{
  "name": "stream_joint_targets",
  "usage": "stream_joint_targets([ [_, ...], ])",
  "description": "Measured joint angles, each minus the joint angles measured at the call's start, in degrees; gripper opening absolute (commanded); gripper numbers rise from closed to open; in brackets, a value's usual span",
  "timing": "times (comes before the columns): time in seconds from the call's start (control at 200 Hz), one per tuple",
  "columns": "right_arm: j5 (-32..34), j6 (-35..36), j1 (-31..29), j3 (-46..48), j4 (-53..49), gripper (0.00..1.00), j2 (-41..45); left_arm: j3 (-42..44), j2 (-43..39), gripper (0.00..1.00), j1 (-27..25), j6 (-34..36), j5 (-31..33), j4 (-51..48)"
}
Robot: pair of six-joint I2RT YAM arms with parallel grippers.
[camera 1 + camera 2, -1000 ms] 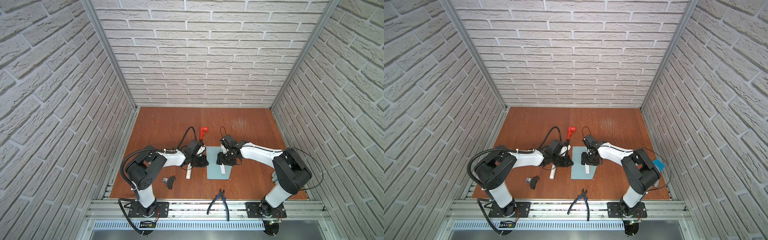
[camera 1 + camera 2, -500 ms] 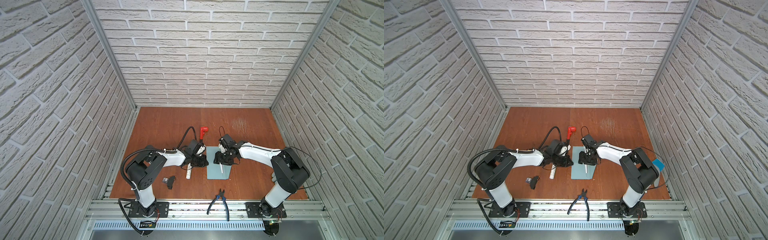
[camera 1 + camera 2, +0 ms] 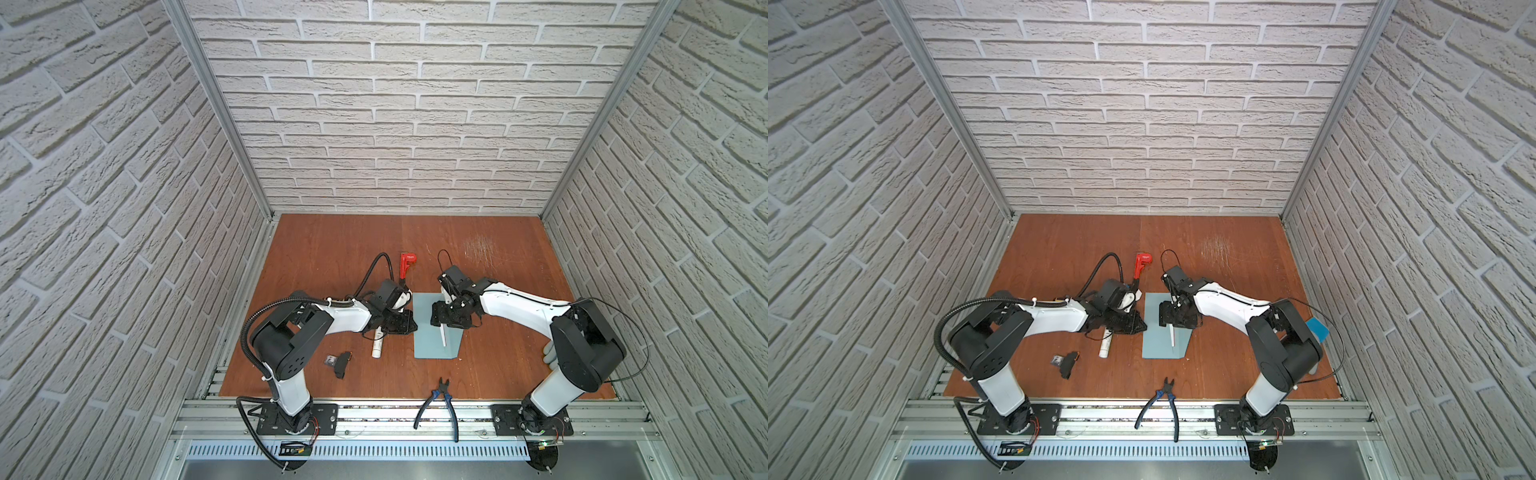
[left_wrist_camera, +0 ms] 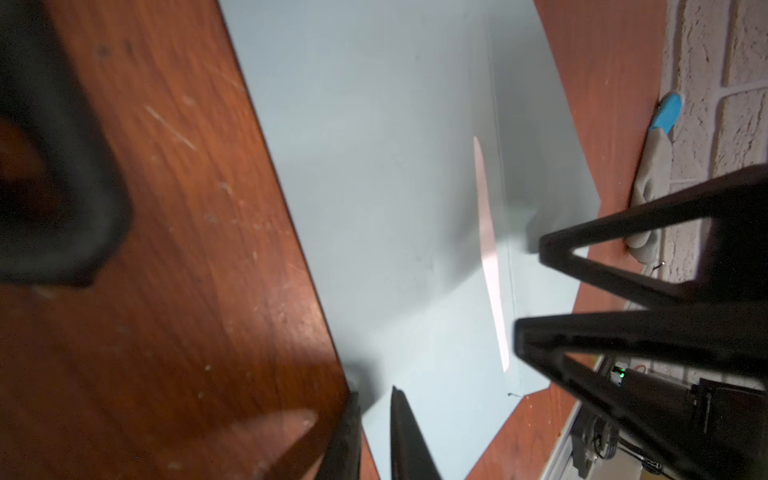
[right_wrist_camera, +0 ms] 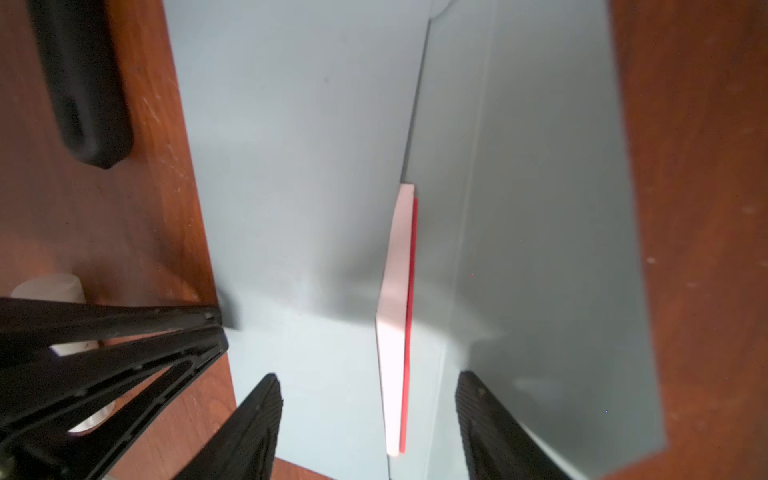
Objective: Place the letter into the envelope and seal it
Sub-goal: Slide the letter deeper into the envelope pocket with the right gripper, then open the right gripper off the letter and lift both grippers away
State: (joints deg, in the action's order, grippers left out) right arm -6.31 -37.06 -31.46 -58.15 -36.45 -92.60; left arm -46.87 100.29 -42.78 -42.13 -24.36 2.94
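Brown wooden table carries the envelope lying flat, long axis far-to-near, with its flap open toward the right arm. Along the flap's crease the letter stands tilted on its long edge, parallel to the envelope; how far it sits inside is unclear. The right gripper gapes on either side of the letter without touching it, while the left gripper rests its slightly parted fingertips on the envelope's left edge.
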Motion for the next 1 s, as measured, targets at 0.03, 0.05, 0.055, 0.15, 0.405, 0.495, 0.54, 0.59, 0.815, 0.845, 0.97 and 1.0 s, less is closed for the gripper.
stream_joint_targets([
  [0.03, 0.55, 0.17, 0.00, -0.57, -0.87, 0.71, 1.05, 0.00, -0.17, 0.19, 0.00, 0.09, 0.09, -0.28],
  [0.05, 0.81, 0.26, 0.00, -0.92, -1.33, 0.71, 1.64, 0.00, -0.31, 0.20, 0.00, 0.07, 0.13, -0.55],
  [0.055, 0.96, 0.28, 0.00, -1.05, -1.55, 0.71, 1.92, 0.00, -0.37, 0.21, 0.00, 0.11, 0.13, -0.66],
  [0.15, 2.49, 0.61, 0.00, -2.54, -3.61, 0.71, 5.51, -0.02, -1.60, 0.32, 0.02, 0.22, 0.68, -2.47],
  [0.405, 5.70, 0.85, 0.00, -3.15, -7.80, 0.71, 14.38, -2.16, -9.11, 0.48, -0.11, 1.60, 3.50, -9.55],
  [0.495, 6.34, 0.87, -0.04, -2.99, -8.33, 0.70, 16.87, -4.09, -13.88, 0.50, -0.50, 2.58, 5.75, -12.55],
  [0.54, 6.54, 0.90, -0.04, -2.64, -8.33, 0.70, 18.16, -4.98, -16.59, 0.51, -0.72, 3.10, 7.61, -14.47],
  [0.59, 6.60, 1.07, -0.17, -2.01, -8.31, 0.70, 19.54, -6.14, -19.89, 0.51, -1.18, 3.89, 9.79, -16.87],
  [0.815, 6.23, 2.05, -3.06, 2.60, -4.79, 0.68, 24.11, -11.21, -31.78, 0.50, -3.67, 5.97, 23.41, -30.34],
  [0.845, 6.12, 2.10, -3.76, 3.37, -3.65, 0.68, 24.63, -11.41, -32.46, 0.49, -3.96, 5.95, 25.16, -32.20],
  [0.97, 6.38, 2.45, -7.80, 6.38, 1.46, 0.67, 26.12, -11.34, -32.92, 0.49, -4.63, 5.01, 31.95, -41.77],
  [1.0, 6.51, 2.58, -8.83, 7.06, 2.73, 0.67, 26.32, -10.91, -32.81, 0.49, -4.76, 4.68, 33.00, -43.47],
])
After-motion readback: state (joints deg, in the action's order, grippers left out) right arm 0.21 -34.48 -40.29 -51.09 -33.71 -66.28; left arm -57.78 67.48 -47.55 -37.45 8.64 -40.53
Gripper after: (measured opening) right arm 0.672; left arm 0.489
